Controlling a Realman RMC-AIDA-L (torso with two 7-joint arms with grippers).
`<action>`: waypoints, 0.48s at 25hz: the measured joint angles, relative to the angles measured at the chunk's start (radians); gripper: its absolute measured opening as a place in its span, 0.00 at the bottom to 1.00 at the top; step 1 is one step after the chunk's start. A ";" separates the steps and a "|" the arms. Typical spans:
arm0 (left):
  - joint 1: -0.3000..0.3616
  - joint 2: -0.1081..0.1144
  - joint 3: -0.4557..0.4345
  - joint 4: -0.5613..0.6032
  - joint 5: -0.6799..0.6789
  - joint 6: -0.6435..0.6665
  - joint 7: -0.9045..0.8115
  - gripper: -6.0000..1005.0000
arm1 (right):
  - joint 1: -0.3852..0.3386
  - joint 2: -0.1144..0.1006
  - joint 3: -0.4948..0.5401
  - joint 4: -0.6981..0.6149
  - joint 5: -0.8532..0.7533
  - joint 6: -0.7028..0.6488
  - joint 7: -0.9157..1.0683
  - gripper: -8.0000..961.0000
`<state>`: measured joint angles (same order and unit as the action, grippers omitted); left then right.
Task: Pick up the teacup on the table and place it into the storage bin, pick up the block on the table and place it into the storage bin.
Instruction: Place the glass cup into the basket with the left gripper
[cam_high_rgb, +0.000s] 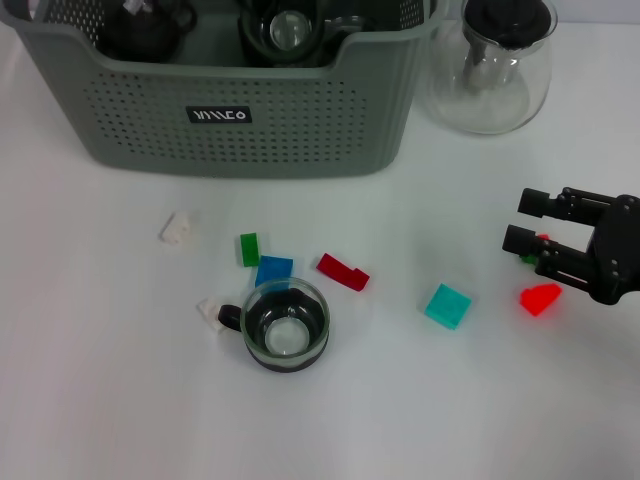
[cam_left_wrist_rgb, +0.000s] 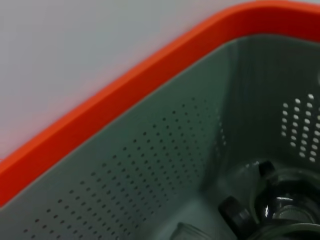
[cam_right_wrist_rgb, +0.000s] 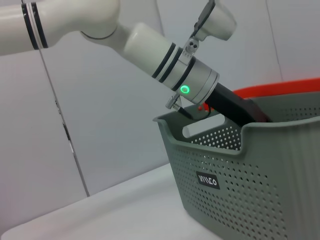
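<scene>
Inside storage bin (cam_right_wrist_rgb: 235, 185) reaches left arm (right wrist view only); right gripper (cam_high_rgb: 528, 222) fingers apart.

A clear glass teacup with a dark base and small dark handle (cam_high_rgb: 285, 325) stands upright on the white surface (cam_high_rgb: 120, 400). Small plastic blocks lie around it: white (cam_high_rgb: 177, 229), green (cam_high_rgb: 249, 249), blue (cam_high_rgb: 273, 270), dark red (cam_high_rgb: 343, 271), teal (cam_high_rgb: 447, 305) and bright red (cam_high_rgb: 541, 298). Behind them stands the large grey-green perforated plastic storage bin (cam_high_rgb: 250, 120), holding what look like dark glass vessels.
</scene>
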<state>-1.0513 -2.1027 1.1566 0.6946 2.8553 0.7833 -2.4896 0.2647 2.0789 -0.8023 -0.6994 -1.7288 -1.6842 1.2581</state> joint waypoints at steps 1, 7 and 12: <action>-0.001 0.000 0.004 -0.003 0.000 0.000 -0.002 0.05 | 0.000 0.000 0.000 0.001 0.000 0.001 0.000 0.57; -0.021 0.000 0.003 -0.027 0.001 0.006 -0.011 0.10 | 0.003 -0.002 0.000 0.009 0.000 0.002 0.000 0.57; -0.009 -0.003 -0.012 0.008 0.001 0.024 -0.033 0.29 | 0.002 -0.004 0.000 0.012 0.000 0.003 0.000 0.57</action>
<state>-1.0606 -2.1060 1.1444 0.7030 2.8560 0.8075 -2.5223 0.2672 2.0751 -0.8023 -0.6874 -1.7287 -1.6814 1.2578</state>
